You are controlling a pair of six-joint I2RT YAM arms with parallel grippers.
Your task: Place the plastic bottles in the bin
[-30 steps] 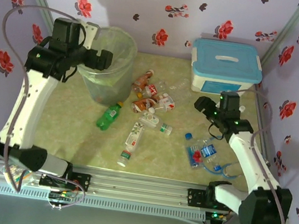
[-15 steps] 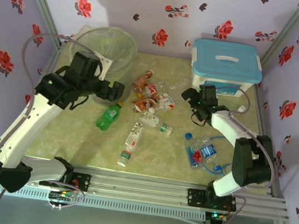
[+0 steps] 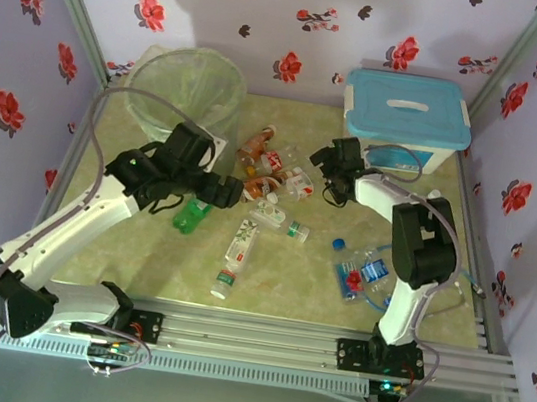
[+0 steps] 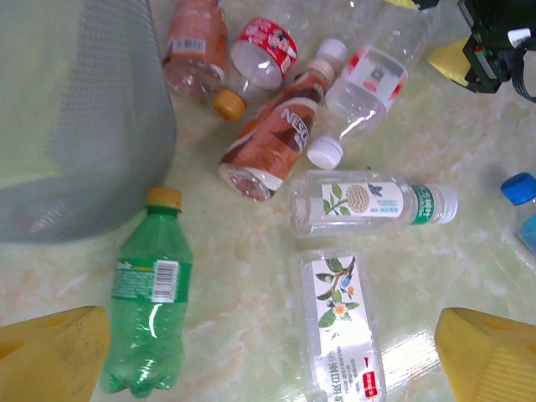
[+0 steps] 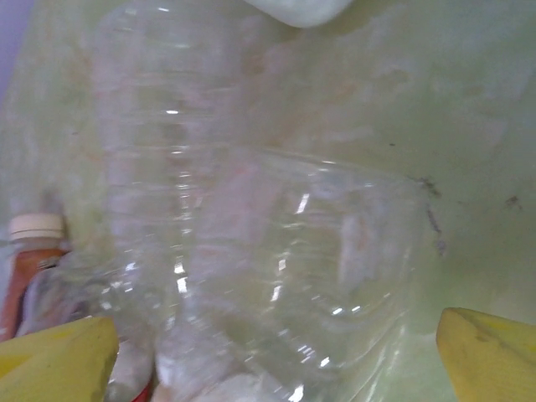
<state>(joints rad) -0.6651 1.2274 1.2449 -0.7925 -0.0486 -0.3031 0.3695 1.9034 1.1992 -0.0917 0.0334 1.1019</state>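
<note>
The bin [image 3: 187,83] stands at the back left, its grey wall [image 4: 84,109] close by in the left wrist view. Plastic bottles lie scattered mid-table: a green one [image 3: 189,214] [image 4: 151,310], a clear flower-labelled one [image 3: 238,247] [image 4: 343,327], a brown one [image 4: 272,138] and a pile [image 3: 267,176]. My left gripper [image 3: 224,191] [image 4: 272,360] hangs open above the green and flower-labelled bottles. My right gripper [image 3: 323,161] [image 5: 276,360] is open at the pile's right side, over a crumpled clear bottle [image 5: 276,243] that touches neither finger.
A white box with a light-blue lid [image 3: 406,115] stands at the back right. More bottles with blue labels [image 3: 364,274] lie near the right arm. The floral walls close in the table on three sides.
My left arm came away from the bin and down over the bottles. My right arm swung back and left to the pile, and its jaws opened wider.
</note>
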